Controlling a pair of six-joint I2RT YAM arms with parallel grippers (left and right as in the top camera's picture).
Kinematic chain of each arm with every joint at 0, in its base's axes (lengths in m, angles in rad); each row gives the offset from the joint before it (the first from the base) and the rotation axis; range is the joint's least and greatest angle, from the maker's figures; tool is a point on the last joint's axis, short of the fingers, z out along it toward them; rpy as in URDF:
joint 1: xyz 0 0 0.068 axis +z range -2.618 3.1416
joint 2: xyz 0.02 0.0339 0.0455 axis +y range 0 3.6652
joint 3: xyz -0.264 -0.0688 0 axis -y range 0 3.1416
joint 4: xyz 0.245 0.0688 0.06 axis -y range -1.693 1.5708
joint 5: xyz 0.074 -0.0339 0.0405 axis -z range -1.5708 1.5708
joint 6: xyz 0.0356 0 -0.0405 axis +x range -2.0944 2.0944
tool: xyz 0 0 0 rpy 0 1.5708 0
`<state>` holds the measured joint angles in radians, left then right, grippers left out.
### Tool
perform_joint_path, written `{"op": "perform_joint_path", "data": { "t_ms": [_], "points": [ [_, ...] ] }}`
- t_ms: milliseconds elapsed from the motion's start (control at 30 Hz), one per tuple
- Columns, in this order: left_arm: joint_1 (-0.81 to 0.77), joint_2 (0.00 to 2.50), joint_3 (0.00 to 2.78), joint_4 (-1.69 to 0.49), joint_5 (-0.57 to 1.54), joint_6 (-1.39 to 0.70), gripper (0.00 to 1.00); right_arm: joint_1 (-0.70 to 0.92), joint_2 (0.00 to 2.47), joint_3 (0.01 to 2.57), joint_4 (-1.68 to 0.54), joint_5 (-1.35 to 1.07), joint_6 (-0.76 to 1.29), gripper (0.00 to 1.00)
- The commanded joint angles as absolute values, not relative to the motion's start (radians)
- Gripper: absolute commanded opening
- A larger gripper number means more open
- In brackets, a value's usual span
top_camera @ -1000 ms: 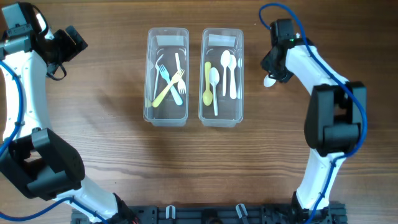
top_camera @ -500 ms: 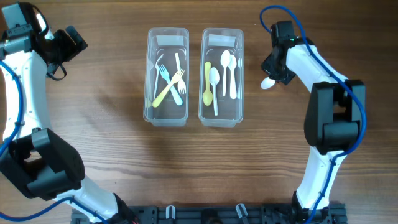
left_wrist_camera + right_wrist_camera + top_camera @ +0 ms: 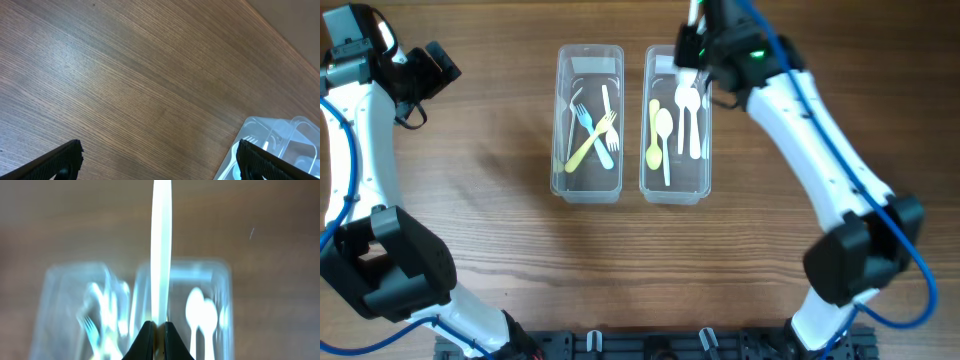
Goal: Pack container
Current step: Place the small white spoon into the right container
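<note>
Two clear containers stand side by side. The left container [image 3: 589, 188] holds several forks [image 3: 592, 128], white, blue and yellow. The right container [image 3: 676, 192] holds several spoons [image 3: 682, 108], white and yellow. My right gripper [image 3: 696, 48] hangs over the far end of the right container, shut on a white spoon [image 3: 161, 255] whose handle sticks out past the jaws [image 3: 160, 328]. The wrist view is blurred, with both containers below. My left gripper [image 3: 436, 64] is open and empty at the far left over bare wood [image 3: 160, 167].
The wooden table [image 3: 500, 260] lies all around the containers. A corner of the left container [image 3: 280, 137] with a fork shows at the lower right of the left wrist view. A black rail [image 3: 650, 345] runs along the near edge.
My right arm has swung left from the table beside the right container to above that container's far end, carrying the white spoon. The left arm has not moved.
</note>
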<state>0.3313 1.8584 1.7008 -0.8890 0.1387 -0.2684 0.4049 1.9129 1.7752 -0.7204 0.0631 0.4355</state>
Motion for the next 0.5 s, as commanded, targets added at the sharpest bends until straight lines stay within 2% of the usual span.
{"op": "perform_joint_path", "data": {
  "t_ms": [0, 100, 133, 167, 200, 233, 267, 400, 467],
  "points": [
    [0.336, 1.832, 1.711, -0.887, 0.136, -0.274, 1.00, 0.435, 2.006, 1.740, -0.790, 0.052, 0.481, 0.04],
    [0.336, 1.832, 1.711, -0.887, 0.136, -0.274, 1.00, 0.441, 2.020, 1.740, -0.815, 0.055, 0.503, 0.05],
    [0.336, 1.832, 1.711, -0.887, 0.136, -0.274, 1.00, 0.441, 2.020, 1.740, -0.815, 0.055, 0.498, 0.09],
    [0.336, 1.832, 1.711, -0.887, 0.136, -0.274, 1.00, 0.441, 2.020, 1.740, -0.815, 0.054, 0.497, 0.28],
    [0.336, 1.832, 1.711, -0.887, 0.136, -0.274, 1.00, 0.441, 2.020, 1.740, -0.817, 0.054, 0.497, 0.43],
    [0.336, 1.832, 1.711, -0.887, 0.136, -0.274, 1.00, 0.441, 2.020, 1.740, -0.818, 0.054, 0.496, 0.50],
    [0.336, 1.832, 1.711, -0.887, 0.136, -0.274, 1.00, 0.440, 2.014, 1.744, -0.817, 0.054, 0.469, 0.63],
    [0.336, 1.832, 1.711, -0.887, 0.136, -0.274, 1.00, 0.404, 1.949, 1.790, -0.832, 0.071, 0.418, 0.81],
    [0.336, 1.832, 1.711, -0.887, 0.136, -0.274, 1.00, 0.361, 1.877, 1.809, -0.831, 0.105, 0.390, 0.93]
  ]
}}
